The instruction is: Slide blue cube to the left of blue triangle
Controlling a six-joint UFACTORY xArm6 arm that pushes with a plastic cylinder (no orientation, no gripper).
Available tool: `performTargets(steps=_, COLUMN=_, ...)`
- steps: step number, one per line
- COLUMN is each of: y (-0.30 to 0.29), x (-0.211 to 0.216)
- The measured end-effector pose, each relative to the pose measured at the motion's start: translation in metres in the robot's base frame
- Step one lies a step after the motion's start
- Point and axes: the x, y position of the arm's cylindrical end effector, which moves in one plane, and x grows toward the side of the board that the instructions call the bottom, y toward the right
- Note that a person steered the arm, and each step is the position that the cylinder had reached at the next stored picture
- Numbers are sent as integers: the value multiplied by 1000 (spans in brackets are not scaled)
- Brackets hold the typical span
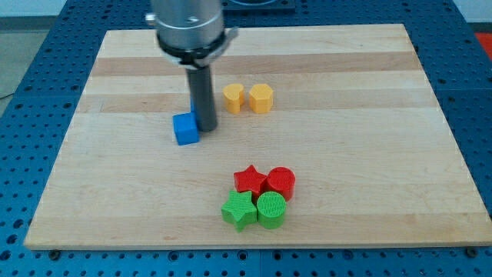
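Note:
The blue cube [185, 129] lies on the wooden board [346, 77], left of centre. My tip [206, 128] rests on the board right beside the cube's right side, touching it or nearly so. A small sliver of blue [194, 115] shows at the rod's left edge just above the cube. It may be the blue triangle, but the rod hides most of it and its shape cannot be made out.
Two yellow blocks [234, 98] [260, 98] sit side by side to the right of the rod. Near the view's bottom is a tight cluster: a red star [250, 180], a red cylinder [281, 182], a green star [239, 209] and a green cylinder [271, 209].

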Motion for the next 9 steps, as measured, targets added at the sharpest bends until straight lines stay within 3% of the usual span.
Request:
performTargets(steps=1, y=-15, x=1)
performTargets(steps=3, y=44, x=23)
performTargets(steps=4, y=33, x=46)
performTargets(steps=5, y=-13, x=47)
performTargets(steps=7, y=-67, x=6)
performTargets(steps=9, y=-101, x=28)
